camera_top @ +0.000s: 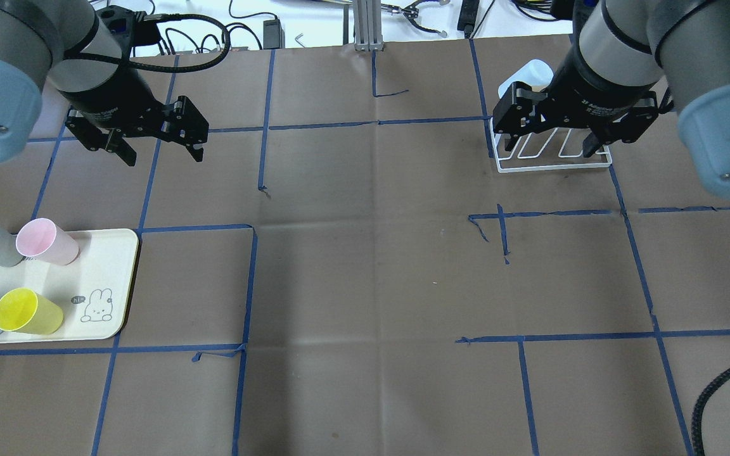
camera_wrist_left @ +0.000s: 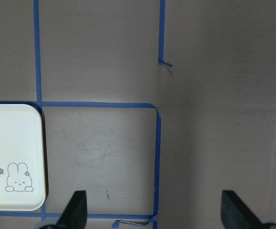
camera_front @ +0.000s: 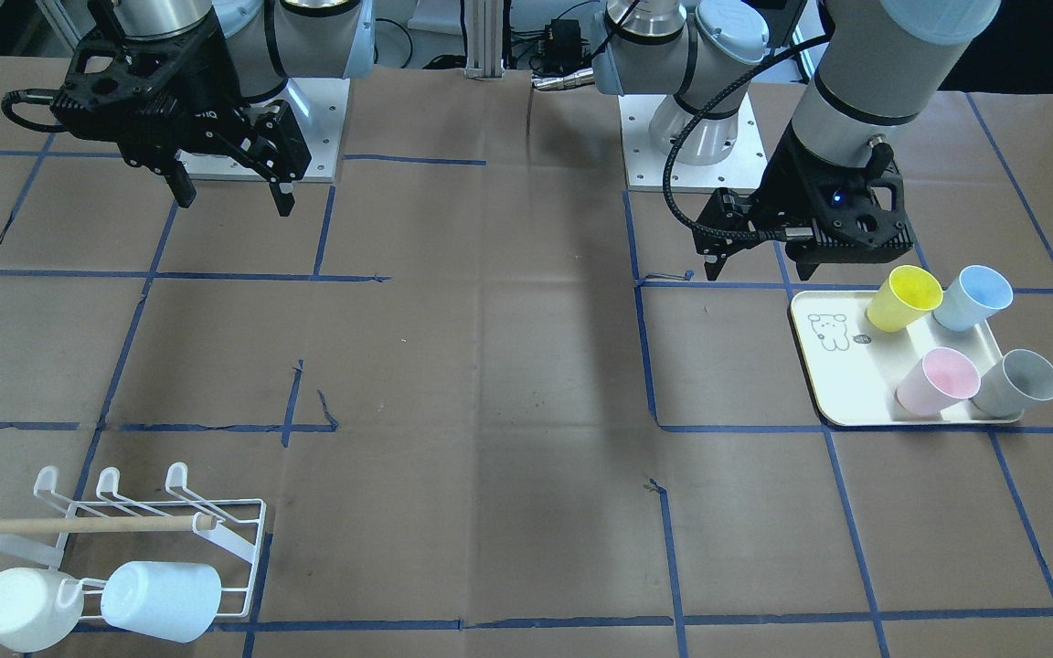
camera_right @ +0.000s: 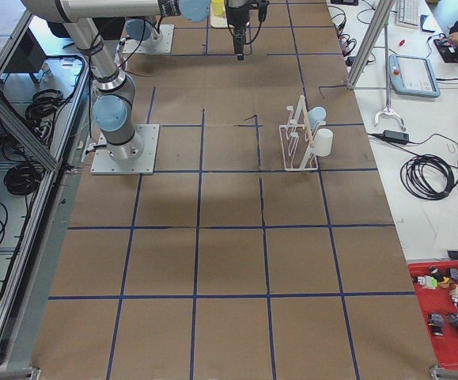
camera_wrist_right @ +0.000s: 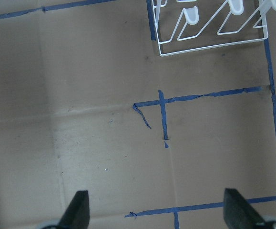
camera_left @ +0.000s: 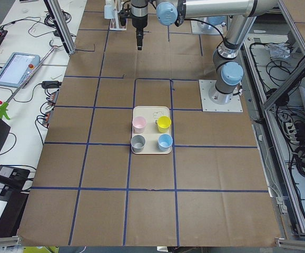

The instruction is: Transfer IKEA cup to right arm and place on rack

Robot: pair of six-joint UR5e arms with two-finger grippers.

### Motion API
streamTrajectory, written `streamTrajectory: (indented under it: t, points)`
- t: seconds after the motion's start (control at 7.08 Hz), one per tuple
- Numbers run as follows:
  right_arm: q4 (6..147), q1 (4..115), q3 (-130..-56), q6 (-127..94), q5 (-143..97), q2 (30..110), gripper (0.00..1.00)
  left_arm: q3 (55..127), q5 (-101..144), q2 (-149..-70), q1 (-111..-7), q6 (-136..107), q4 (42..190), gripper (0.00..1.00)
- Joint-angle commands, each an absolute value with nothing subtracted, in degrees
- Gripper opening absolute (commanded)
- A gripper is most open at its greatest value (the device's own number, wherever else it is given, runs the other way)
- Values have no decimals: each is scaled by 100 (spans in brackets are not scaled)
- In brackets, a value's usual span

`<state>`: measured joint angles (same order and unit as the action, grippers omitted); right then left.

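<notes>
Plainly nothing was in hand. Nearest the robot, on the left half of the table [camera_top: 365, 285], the cream tray [camera_front: 856, 388] carried the yellow cup [camera_front: 903, 297], blue cup [camera_front: 972, 297], pink cup [camera_front: 936, 381] and grey cup [camera_front: 1017, 382], all upright and crowded toward one end. Just beside the tray the left gripper [camera_top: 163, 157] hung with fingers spread wide and empty; the right gripper [camera_front: 236, 203], over the right half, was equally agape.

I judged the crowding the first hazard: wide fingers descending on one cup could tip its neighbour. The mid-air handover was the second, since a smooth tapered cup would drop if one arm released before the other closed.

Farthest, by the far edge, the rack [camera_front: 79, 525] already bore a white cup [camera_front: 19, 608] and a pale blue cup [camera_front: 161, 599]; a careless approach could knock those or shove the light frame.

Writing was scarce: a rabbit drawing [camera_wrist_left: 17, 177] with a "hi-" bubble. The lettering on the gripper bodies was probably a maker's name, too blurred to read.
</notes>
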<state>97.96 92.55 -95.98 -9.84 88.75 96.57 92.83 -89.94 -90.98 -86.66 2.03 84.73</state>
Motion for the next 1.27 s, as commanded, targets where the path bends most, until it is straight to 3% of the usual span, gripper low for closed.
streamTrajectory:
  t: [0.0,1.13]
  points:
    - [9800,9255,-9589,-984,8877,9624,100,9229,-8991,-9149,-8666,185,8473,99]
    - [9809,9255,-9562,-984,8868,9598,100,9193,-8991,-9167,-8666,185,8499,99]
